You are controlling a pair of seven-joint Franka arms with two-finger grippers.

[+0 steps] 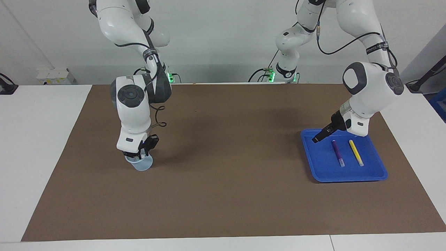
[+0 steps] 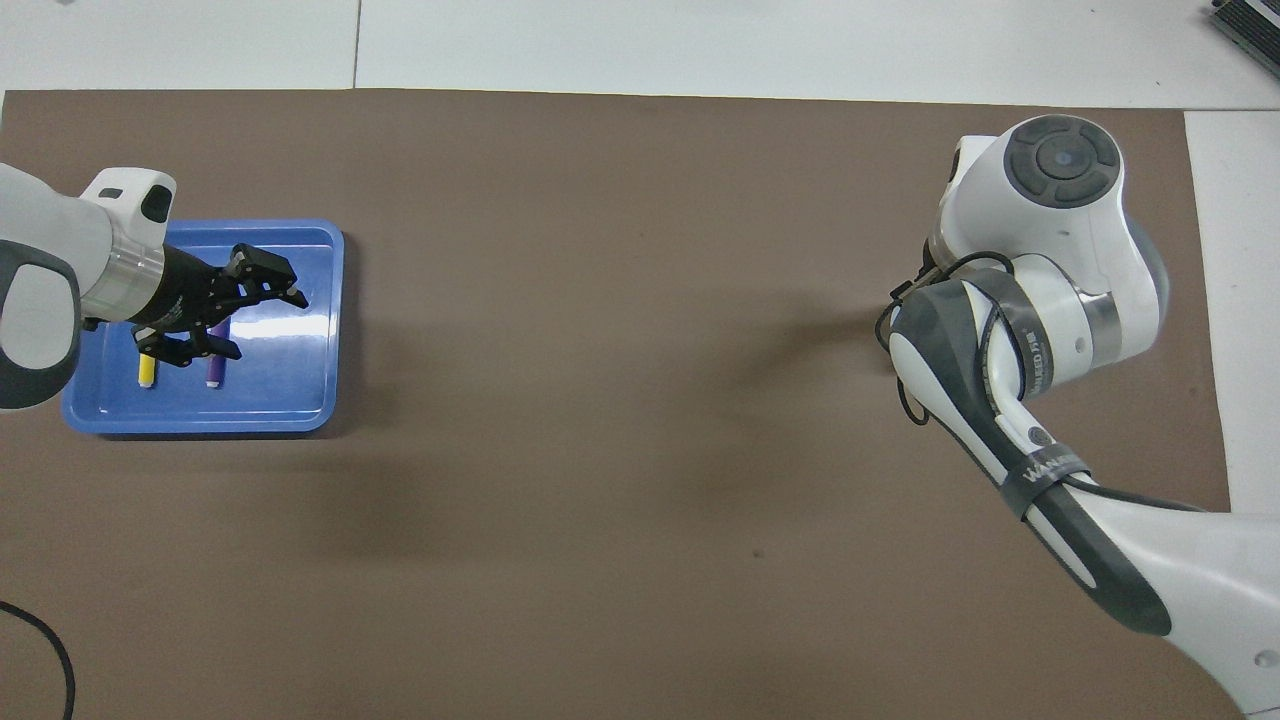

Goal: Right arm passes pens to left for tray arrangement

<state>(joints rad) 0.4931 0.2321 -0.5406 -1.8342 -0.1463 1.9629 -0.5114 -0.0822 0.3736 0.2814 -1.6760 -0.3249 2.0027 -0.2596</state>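
A blue tray (image 1: 378, 174) (image 2: 300, 400) lies toward the left arm's end of the table. Two pens lie side by side in it, one purple (image 1: 337, 152) (image 2: 215, 374) and one yellow (image 1: 356, 152) (image 2: 146, 373). My left gripper (image 1: 315, 139) (image 2: 262, 322) hangs well above the tray beside the purple pen, open and holding nothing. My right gripper (image 1: 139, 156) points straight down into a small clear cup (image 1: 143, 164) at the right arm's end of the table. In the overhead view that arm's own wrist hides both the gripper and the cup.
A brown mat (image 1: 226, 181) (image 2: 620, 300) covers the table between the tray and the cup. A loose black cable (image 1: 158, 116) loops off the right arm's wrist.
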